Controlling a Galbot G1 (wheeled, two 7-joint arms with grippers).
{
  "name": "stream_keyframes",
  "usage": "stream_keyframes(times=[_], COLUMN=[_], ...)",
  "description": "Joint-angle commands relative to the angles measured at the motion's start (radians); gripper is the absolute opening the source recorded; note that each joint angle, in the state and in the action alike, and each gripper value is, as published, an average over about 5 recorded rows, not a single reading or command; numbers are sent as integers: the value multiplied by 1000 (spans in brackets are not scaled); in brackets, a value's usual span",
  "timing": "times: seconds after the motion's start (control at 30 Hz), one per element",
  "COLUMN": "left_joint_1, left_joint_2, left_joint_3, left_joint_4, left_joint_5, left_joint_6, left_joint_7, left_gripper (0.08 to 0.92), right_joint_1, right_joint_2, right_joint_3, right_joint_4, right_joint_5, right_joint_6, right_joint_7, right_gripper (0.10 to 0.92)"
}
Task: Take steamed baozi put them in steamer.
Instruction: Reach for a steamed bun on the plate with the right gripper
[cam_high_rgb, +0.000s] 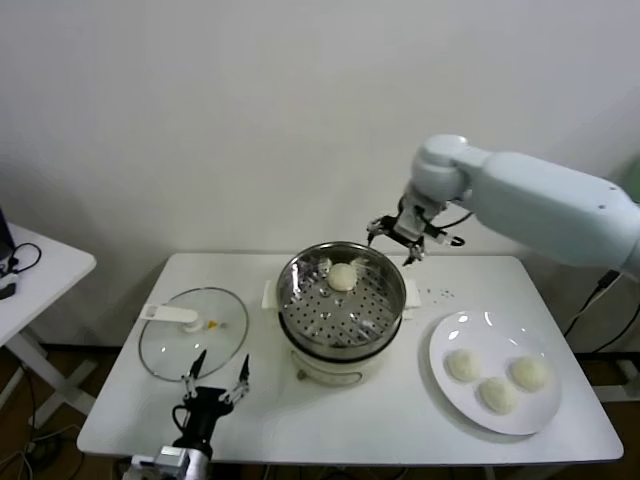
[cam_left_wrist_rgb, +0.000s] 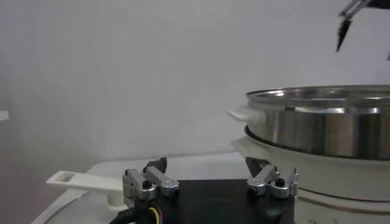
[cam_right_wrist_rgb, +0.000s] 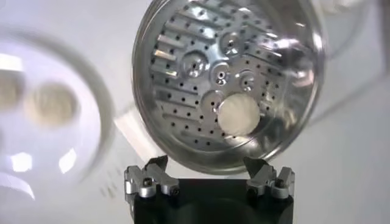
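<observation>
The steel steamer (cam_high_rgb: 340, 312) stands mid-table on its cream base. One baozi (cam_high_rgb: 343, 277) lies on its perforated floor near the far wall; it also shows in the right wrist view (cam_right_wrist_rgb: 239, 114). Three more baozi (cam_high_rgb: 497, 381) rest on the white plate (cam_high_rgb: 452, 332) at the right. My right gripper (cam_high_rgb: 412, 238) is open and empty, raised above the steamer's far right rim (cam_right_wrist_rgb: 183, 159). My left gripper (cam_high_rgb: 219, 379) is open and empty, low at the table's near left, facing the back wall.
A flat glass lid (cam_high_rgb: 165, 345) with a white handle (cam_left_wrist_rgb: 79, 181) lies left of the steamer, just beyond my left gripper. A white side table (cam_high_rgb: 40, 270) stands at far left. The wall is close behind the table.
</observation>
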Motion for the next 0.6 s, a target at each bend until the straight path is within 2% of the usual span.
stream_keyframes(times=[0.03,0.3,0.6], left_joint_1=[3,8,10], left_joint_2=[3,7,5], left_joint_3=[-2,-2,3], left_joint_4=[-3,-7,4], left_joint_5=[-4,-4,-2], left_joint_6=[-5,-11,-19], left_joint_7=[-2,-2,-3], left_gripper=[823,823,823], right_joint_1=[-30,-290,-494], right_joint_2=[-277,-368,-393], right_joint_3=[-74,90,195], right_joint_4=[23,39,38], right_joint_5=[352,241,148], right_joint_6=[-261,-279,-290], right_joint_7=[88,92,83], right_gripper=[823,823,823])
